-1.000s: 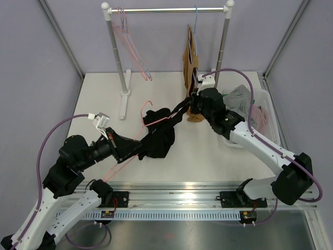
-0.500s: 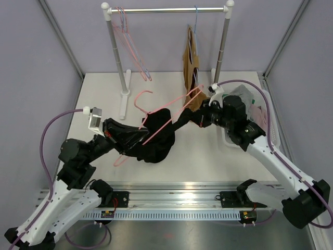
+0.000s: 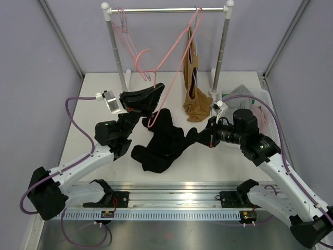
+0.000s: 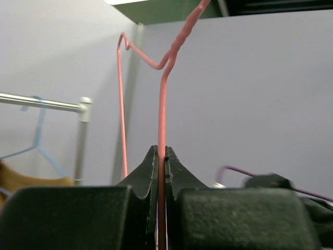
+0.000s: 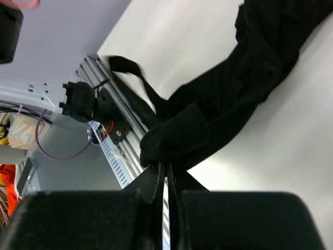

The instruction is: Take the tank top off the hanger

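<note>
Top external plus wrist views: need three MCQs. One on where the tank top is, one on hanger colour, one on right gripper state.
1. Where is the tank top?
A) hung up high
B) on the floor
C) on the table

2. What colour is the hanger in the left gripper?
A) pink
B) green
C) white

3. The right gripper is:
A) open, holding nothing
B) shut on the tank top
C) shut on the hanger

Key:
1. C: the black garment lies spread on the tabletop between the arms.
2. A: the left wrist view shows a pink wire clamped between the fingers.
3. B: the right wrist view shows a fold of black fabric pinched between the closed jaws.
</note>
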Controlling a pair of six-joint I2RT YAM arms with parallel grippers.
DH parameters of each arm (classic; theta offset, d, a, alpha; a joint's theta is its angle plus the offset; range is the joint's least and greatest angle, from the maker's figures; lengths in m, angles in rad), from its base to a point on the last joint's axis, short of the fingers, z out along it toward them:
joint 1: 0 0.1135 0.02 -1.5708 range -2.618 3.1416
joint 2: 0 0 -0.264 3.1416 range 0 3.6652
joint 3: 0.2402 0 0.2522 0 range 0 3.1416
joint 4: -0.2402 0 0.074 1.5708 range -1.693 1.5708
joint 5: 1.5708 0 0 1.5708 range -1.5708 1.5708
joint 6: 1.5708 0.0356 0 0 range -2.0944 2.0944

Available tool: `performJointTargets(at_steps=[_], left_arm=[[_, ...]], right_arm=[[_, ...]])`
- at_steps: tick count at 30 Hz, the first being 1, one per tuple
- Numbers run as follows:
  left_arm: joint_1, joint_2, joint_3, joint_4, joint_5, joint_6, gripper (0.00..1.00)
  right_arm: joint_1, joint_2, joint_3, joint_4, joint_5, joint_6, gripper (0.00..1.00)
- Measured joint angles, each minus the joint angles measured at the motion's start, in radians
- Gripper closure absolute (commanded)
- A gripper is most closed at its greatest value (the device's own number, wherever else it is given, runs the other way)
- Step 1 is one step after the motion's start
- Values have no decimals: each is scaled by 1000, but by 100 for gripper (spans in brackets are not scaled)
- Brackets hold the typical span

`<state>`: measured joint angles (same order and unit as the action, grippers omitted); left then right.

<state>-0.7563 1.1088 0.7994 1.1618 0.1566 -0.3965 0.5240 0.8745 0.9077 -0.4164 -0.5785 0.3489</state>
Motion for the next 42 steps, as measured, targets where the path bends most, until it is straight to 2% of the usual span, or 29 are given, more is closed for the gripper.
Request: performJointTargets(at_steps=[4,6,13,15,16,17,18,19,21,24,31,37,42], left_arm=[[0,23,4,20,-150,61,100],[-1,-8,5,-20,-201,73,100],[-11,-166,121,-454,-407,46,100],[-13,-199,119,-539,-453,29,100],[-14,-209,118,-581,-476,22,100],[-16,-213,118,-623,-498,18,100],[-16,-213,120,-669,-522,11,100],[-17,-210,124,-711,-541,6,100],[-17,-182,150,-825,-586,-3,100],[-18,-82,276,-1023,-640,-10,100],[-18,130,576,-1282,-728,-24,100],[14,394,1001,-1513,-853,-71,100],[134,624,1365,-1710,-849,-117,100]], right_arm=[[0,-79,-5,-105,41,-24,100],[0,-98,-4,-125,50,-28,100],[22,-13,-3,-127,112,-13,100],[68,45,-3,-113,171,2,93],[102,76,-3,-101,198,10,88],[144,108,-1,-92,229,17,53],[184,147,5,-84,254,26,31],[217,180,17,-83,273,26,15],[264,261,49,-68,327,38,1],[288,294,55,-50,421,50,1],[288,277,69,-31,518,66,1],[288,276,69,-25,537,68,1],[288,260,69,-27,552,67,1]])
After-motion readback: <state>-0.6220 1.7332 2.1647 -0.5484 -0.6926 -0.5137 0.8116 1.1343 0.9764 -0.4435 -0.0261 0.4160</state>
